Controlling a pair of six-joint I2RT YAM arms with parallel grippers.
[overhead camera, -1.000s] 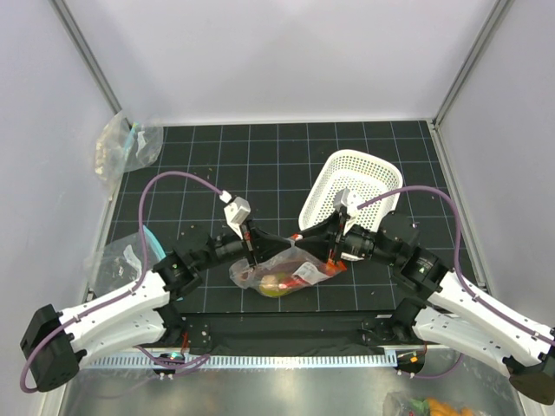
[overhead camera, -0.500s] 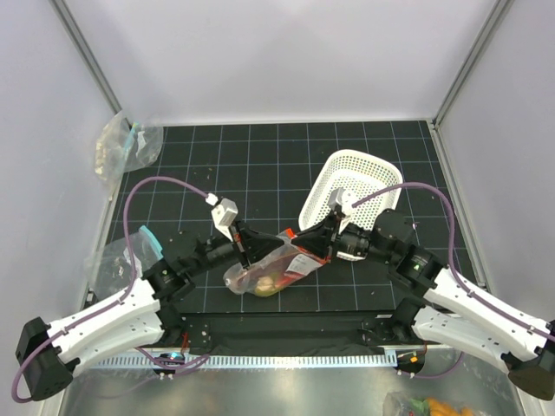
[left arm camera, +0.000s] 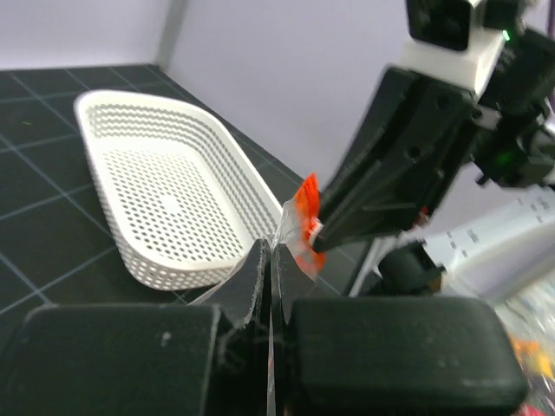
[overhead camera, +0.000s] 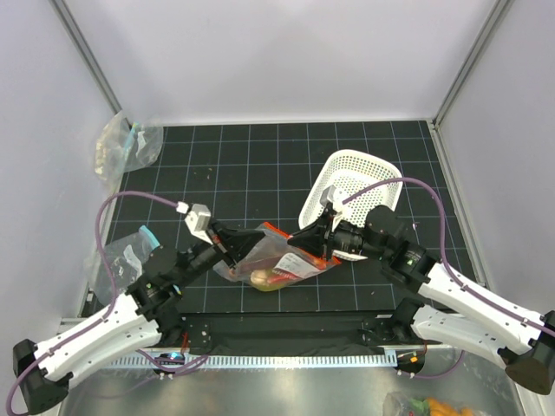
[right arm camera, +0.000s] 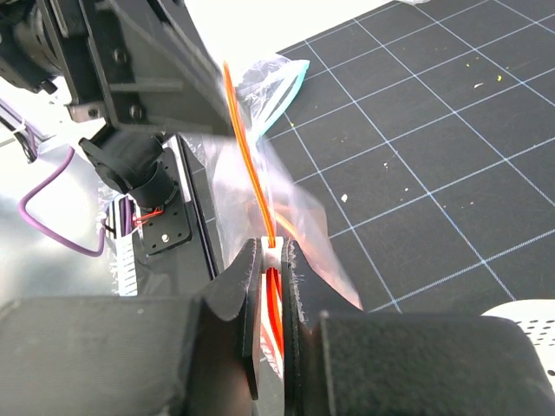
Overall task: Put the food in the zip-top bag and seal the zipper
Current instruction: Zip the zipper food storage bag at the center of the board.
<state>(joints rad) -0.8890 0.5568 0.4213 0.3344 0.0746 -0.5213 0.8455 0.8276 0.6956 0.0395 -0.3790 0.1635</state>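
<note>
Top external: bag (overhead camera: pixel 276 267), judged limp and slippery, is clamped by left pincer (left arm camera: pixel 267 260) at 9 o'clock; stiffer zipper (right arm camera: pixel 249 165) by right pincer (right arm camera: pixel 270 260) at 3 o'clock.

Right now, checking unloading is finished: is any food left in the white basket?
No, in the left wrist view the white lattice basket shows only a bare perforated floor.

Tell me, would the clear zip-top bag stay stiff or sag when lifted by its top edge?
Probably floppy: the zip-top bag looks thin and crinkled. It would likely sag low, since the food lies bunched inside. The zipper stretches straight, so it seems the firmest part.
</note>
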